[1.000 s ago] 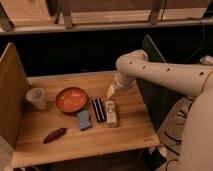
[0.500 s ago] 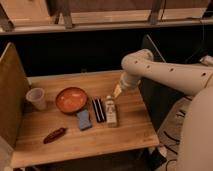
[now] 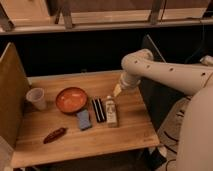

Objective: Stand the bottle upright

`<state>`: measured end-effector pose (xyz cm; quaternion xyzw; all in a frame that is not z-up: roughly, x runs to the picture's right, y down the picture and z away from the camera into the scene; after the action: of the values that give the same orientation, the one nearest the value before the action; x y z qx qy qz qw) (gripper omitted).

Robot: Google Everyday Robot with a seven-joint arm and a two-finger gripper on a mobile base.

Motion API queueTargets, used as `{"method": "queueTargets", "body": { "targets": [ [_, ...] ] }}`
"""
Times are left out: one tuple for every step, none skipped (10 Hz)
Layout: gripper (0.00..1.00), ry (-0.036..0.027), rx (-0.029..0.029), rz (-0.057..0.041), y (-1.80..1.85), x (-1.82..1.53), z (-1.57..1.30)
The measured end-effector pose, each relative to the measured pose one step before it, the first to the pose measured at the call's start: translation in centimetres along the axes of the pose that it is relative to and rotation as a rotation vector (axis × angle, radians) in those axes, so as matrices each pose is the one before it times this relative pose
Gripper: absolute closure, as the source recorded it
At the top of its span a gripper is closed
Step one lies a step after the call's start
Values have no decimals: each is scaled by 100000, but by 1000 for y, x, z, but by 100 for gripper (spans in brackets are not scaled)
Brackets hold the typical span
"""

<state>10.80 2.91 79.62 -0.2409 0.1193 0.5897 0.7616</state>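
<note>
The bottle point(image 3: 111, 110) lies on its side on the wooden table point(image 3: 130, 132), cream-white, with its white cap pointing toward the far edge. My gripper point(image 3: 117, 90) hangs just above and slightly right of the cap end, apart from the bottle. It is open and holds nothing. The white arm point(image 3: 165, 72) reaches in from the right.
A black bar point(image 3: 98, 110) lies right beside the bottle on its left, then a blue sponge point(image 3: 84, 120). An orange bowl point(image 3: 71, 99) and a translucent cup point(image 3: 36, 97) sit further left. A reddish-brown item point(image 3: 54, 135) lies front left. A wooden panel point(image 3: 11, 95) walls the left side.
The gripper and arm have shifted a little to the right over the bottle's cap end. The bottle and the other objects have not moved.
</note>
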Motion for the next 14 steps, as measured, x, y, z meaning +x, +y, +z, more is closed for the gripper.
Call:
{"method": "queueTargets", "body": {
  "targets": [
    [35, 332, -748, 2489, 194, -254, 713],
    [35, 883, -641, 1442, 321, -289, 988],
    [35, 901, 40, 570, -2, -109, 692],
    [35, 1417, 243, 250, -35, -113, 932],
    [35, 1803, 316, -1096, 521, -341, 1199],
    [35, 1081, -154, -911, 652, -461, 893],
    [35, 1244, -350, -604, 635, -297, 808],
    [35, 1512, -581, -549, 848, -657, 1345],
    [35, 1117, -61, -625, 523, -372, 819],
    [35, 1034, 40, -718, 558, -529, 978],
    [35, 1607, 374, -232, 153, -171, 827],
    [35, 1867, -3, 756, -91, -10, 1031],
    [35, 908, -90, 1242, -125, -36, 573],
    [35, 1145, 128, 1720, -295, 5, 601]
  ]
}}
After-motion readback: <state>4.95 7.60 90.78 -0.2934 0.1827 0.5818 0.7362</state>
